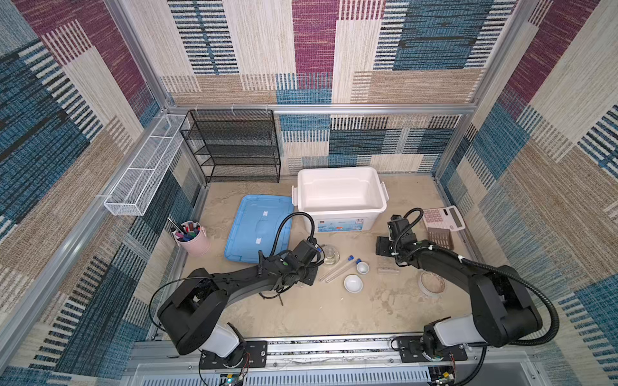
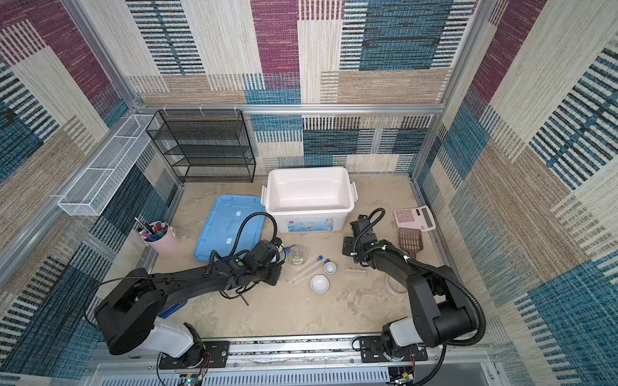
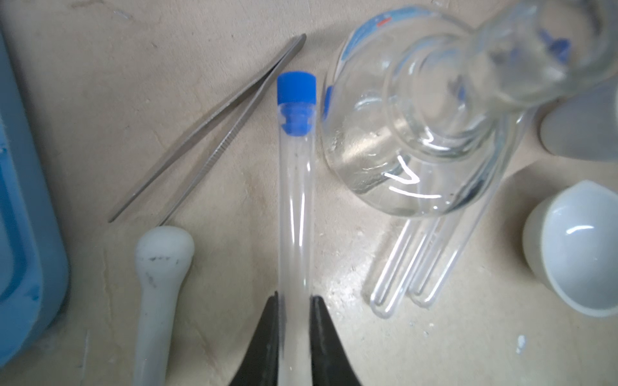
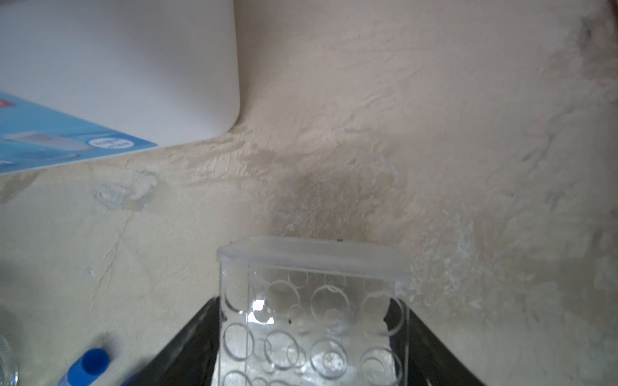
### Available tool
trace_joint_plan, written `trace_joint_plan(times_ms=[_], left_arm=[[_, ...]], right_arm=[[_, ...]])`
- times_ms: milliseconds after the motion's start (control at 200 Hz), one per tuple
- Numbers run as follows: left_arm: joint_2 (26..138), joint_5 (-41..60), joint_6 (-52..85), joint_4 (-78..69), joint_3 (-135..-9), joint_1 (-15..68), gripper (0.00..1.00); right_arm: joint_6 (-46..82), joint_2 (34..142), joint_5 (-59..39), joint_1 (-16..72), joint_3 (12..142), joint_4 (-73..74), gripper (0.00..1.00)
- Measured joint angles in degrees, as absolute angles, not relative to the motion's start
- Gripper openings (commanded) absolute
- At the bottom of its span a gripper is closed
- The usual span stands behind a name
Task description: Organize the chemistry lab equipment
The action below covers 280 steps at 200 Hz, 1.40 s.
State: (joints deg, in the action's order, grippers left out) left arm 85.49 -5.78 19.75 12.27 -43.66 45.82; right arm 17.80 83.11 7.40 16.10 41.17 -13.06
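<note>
Currently in left fingers (image 3: 264,341): one blue-capped test tube (image 3: 294,200), clamped near its closed end, cap pointing away.
Tube location: just beside the small flask (image 1: 329,256), at its 9 o'clock (12 o'clock meaning toward the white bin (image 1: 341,214) in both top views).
Right fingers (image 4: 194,344): closed against both side walls of the clear rack (image 4: 314,300).
Rack location: 3 o'clock of the small dish (image 1: 363,267), near it.
Risk, swing: the long free end could strike the flask and topple it.
Risk, insertion: the closed end must enter first, yet the fingers grip close to it; regripping a smooth wall invites a slip.
Risk, rack: it looks light; an askew tube could lever it loose.
</note>
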Motion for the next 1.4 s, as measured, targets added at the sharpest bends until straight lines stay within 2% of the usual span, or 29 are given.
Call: trace_joint_plan(times_ms=[295,801,1102,1402], left_arm=[[84.58,-5.89,19.94,12.27,-43.09,45.82,0.14],[80.88,-7.49,19.97,12.45,-43.4,45.82,0.13],[75.77,-7.62,19.31,12.62,-43.16,45.89,0.13],[70.08,-6.87,13.28,7.86,-41.87,47.2,0.13]], right_arm=[[14.26,86.56,4.1,14.13,42.26,-9.15,0.79],[14.31,83.61,3.14,13.63,40.56,-8.97,0.99],[15.14,73.87,1.41,13.63,40.64,-10.61,0.94],[14.7,64.25,-15.27,13.54,39.13,-9.17,0.88]])
